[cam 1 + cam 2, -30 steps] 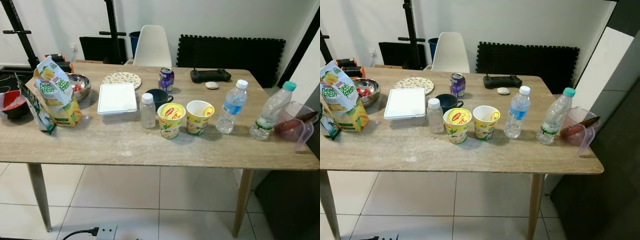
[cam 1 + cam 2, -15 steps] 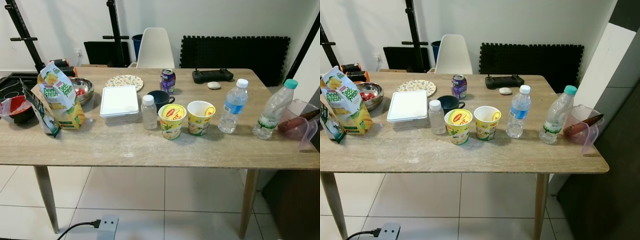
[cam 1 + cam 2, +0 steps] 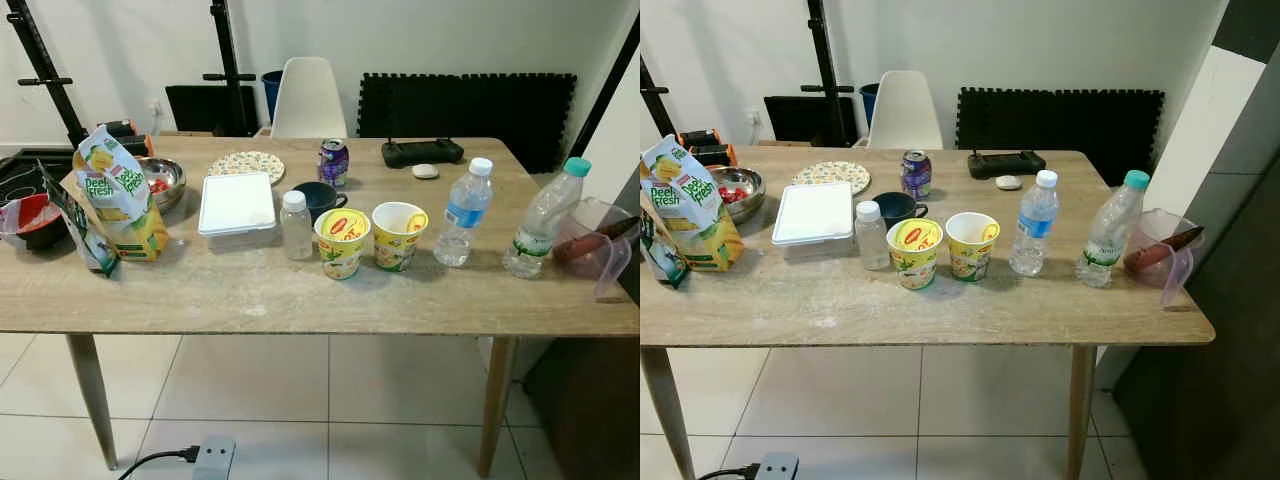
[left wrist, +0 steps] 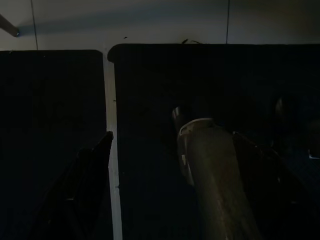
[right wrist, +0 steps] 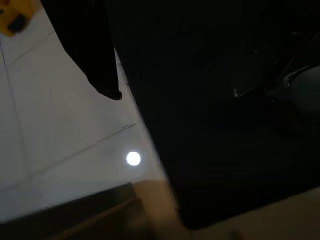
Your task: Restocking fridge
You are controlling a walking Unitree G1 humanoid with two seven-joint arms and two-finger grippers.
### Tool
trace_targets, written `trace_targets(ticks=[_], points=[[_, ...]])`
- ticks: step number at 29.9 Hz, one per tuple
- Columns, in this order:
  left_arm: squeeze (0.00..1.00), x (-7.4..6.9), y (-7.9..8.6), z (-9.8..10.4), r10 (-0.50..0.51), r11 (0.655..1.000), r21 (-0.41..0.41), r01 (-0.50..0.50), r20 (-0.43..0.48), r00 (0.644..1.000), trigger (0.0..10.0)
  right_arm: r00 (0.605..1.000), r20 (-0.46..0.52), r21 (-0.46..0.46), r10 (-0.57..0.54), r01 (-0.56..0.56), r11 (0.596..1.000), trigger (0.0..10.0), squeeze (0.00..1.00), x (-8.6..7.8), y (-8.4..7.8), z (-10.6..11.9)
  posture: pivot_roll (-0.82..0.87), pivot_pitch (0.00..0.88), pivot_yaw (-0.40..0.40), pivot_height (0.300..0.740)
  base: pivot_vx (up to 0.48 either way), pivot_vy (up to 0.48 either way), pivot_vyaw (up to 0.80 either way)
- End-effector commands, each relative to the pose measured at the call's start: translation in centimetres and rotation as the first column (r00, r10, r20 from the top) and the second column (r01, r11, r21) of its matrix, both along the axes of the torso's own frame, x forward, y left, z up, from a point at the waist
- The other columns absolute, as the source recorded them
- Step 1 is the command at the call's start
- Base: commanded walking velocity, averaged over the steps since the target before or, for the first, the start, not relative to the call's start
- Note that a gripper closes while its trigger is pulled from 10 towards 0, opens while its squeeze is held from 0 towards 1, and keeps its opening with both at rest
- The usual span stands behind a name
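We stand before a wooden table, and we place everything else from it. Behind its far edge sit a white chair and a black foam mat against the wall. On the table's left end lean the snack bags, the largest things on it, with a steel bowl just behind them and a red-lined bowl at the very edge. Near the table's middle lies a white lidded container, with a patterned plate beyond it. Toward the right end stand two water bottles: a green-capped bottle and, nearer the middle, a blue-labelled bottle. At the right edge rests a clear pink jug. Front and centre are two yellow noodle cups, side by side, the left one sealed. Just left of them stands a small white-capped bottle, touching or nearly touching a dark mug behind it. Farther back are a purple can, a black controller and a small pale puck.

Our left gripper hangs in deep shade over dark flooring; we cannot tell how its jaws stand. Our right gripper shows one finger above pale tiles; its jaws we cannot tell either.
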State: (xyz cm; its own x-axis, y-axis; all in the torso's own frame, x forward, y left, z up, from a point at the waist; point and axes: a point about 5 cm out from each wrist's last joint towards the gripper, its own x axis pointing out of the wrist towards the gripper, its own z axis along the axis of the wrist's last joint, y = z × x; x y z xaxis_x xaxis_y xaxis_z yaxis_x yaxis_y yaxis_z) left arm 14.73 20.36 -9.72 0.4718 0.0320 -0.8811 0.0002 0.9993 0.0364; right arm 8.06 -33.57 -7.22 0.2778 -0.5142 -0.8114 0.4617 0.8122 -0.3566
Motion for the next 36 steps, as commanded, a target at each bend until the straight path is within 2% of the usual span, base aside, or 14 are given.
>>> trace_targets(ticks=[1, 7, 12, 15, 16, 20, 21, 22, 23, 29, 30, 31, 33, 36], points=[[0.00, -0.3, 0.7, 0.0, 0.008, 1.000, 0.018, -0.008, -0.010, 1.000, 10.0, 0.994, 0.058, -0.071, -0.091, 0.095, 0.993, 10.0, 0.00, 0.2, -2.0, 1.2, -0.08, 0.000, -0.022, 0.740, 0.000, 0.000, 0.00], [0.00, -0.1, 0.8, 0.1, 0.007, 1.000, 0.019, -0.007, -0.006, 1.000, 10.0, 0.945, 0.281, -0.131, -0.170, 0.214, 0.968, 10.0, 0.00, 3.1, -5.9, 4.9, -0.08, 0.000, -0.022, 0.740, 0.000, 0.000, 0.00], [0.00, 0.3, 0.7, 0.2, 0.009, 1.000, 0.016, -0.009, 0.004, 1.000, 10.0, 0.807, 0.564, -0.185, -0.172, 0.327, 0.927, 10.0, 0.00, 6.5, -10.0, 10.8, -0.08, 0.000, -0.018, 0.740, 0.000, 0.000, 0.00], [0.00, 0.5, 0.7, 0.3, 0.007, 1.000, 0.015, -0.007, 0.010, 1.000, 10.0, 0.634, 0.769, -0.191, -0.082, 0.350, 0.917, 10.0, 0.00, 8.9, -12.1, 15.8, -0.08, 0.000, -0.019, 0.740, 0.000, 0.000, 0.00], [0.00, 0.5, 0.7, 0.3, 0.007, 1.000, 0.015, -0.007, 0.010, 1.000, 10.0, 0.634, 0.769, -0.191, -0.082, 0.350, 0.917, 10.0, 0.00, 8.9, -12.1, 15.8, -0.08, 0.000, -0.019, 0.740, 0.000, 0.000, 0.00], [0.00, 0.7, 0.6, 0.4, 0.005, 1.000, 0.011, -0.006, 0.014, 1.000, 10.0, 0.322, 0.943, -0.185, 0.081, 0.307, 0.934, 10.0, 0.00, 12.6, -13.1, 23.4, -0.09, 0.000, -0.022, 0.740, 0.000, 0.000, 0.00], [0.00, 0.7, 0.6, 0.4, 0.005, 1.000, 0.011, -0.006, 0.014, 1.000, 10.0, 0.322, 0.943, -0.185, 0.081, 0.307, 0.934, 10.0, 0.00, 12.6, -13.1, 23.4, -0.09, 0.000, -0.022, 0.740, 0.000, 0.000, 0.00], [0.00, 0.7, 0.6, 0.4, 0.005, 1.000, 0.010, -0.005, 0.013, 1.000, 10.0, 0.223, 0.963, -0.201, 0.153, 0.214, 0.956, 10.0, 0.00, 14.4, -12.3, 25.4, -0.09, 0.000, -0.022, 0.740, 0.000, 0.000, 0.00], [0.00, 0.7, 0.6, 0.4, 0.005, 1.000, 0.010, -0.005, 0.013, 1.000, 10.0, 0.223, 0.963, -0.201, 0.153, 0.214, 0.956, 10.0, 0.00, 14.4, -12.3, 25.4, -0.09, 0.000, -0.022, 0.740, 0.000, 0.000, 0.00], [0.00, 0.5, 0.4, 0.3, 0.003, 1.000, 0.005, -0.003, 0.008, 1.000, 10.0, -0.048, 0.954, -0.300, 0.297, -0.079, 0.951, 10.0, 0.00, 19.2, -8.4, 30.4, -0.08, 0.000, -0.025, 0.740, 0.000, 0.000, 0.00], [0.00, 0.4, 0.3, 0.2, 0.003, 1.000, 0.003, -0.003, 0.006, 1.000, 10.0, -0.176, 0.933, -0.348, 0.315, -0.204, 0.915, 10.0, 0.00, 21.0, -6.1, 32.6, -0.08, 0.000, -0.025, 0.740, 0.000, 0.000, 0.00], [0.00, 0.4, 0.3, 0.2, 0.003, 1.000, 0.003, -0.003, 0.006, 1.000, 10.0, -0.176, 0.933, -0.348, 0.315, -0.204, 0.915, 10.0, 0.00, 21.0, -6.1, 32.6, -0.08, 0.000, -0.025, 0.740, 0.000, 0.000, 0.00], [0.00, 0.4, 0.2, 0.2, 0.002, 1.000, 0.001, -0.002, 0.004, 1.000, 10.0, -0.395, 0.866, -0.470, 0.306, -0.434, 0.769, 10.0, 0.00, 23.3, -1.0, 36.0, -0.07, 0.000, -0.026, 0.740, 0.000, 0.000, 0.00], [0.00, 0.4, 0.1, 0.2, 0.003, 1.000, 0.000, -0.003, 0.006, 1.000, 10.0, -0.494, 0.819, -0.562, 0.292, -0.586, 0.584, 10.0, 0.00, 24.4, 3.1, 37.0, -0.07, 0.000, -0.030, 0.740, 0.000, 0.000, 0.00]])
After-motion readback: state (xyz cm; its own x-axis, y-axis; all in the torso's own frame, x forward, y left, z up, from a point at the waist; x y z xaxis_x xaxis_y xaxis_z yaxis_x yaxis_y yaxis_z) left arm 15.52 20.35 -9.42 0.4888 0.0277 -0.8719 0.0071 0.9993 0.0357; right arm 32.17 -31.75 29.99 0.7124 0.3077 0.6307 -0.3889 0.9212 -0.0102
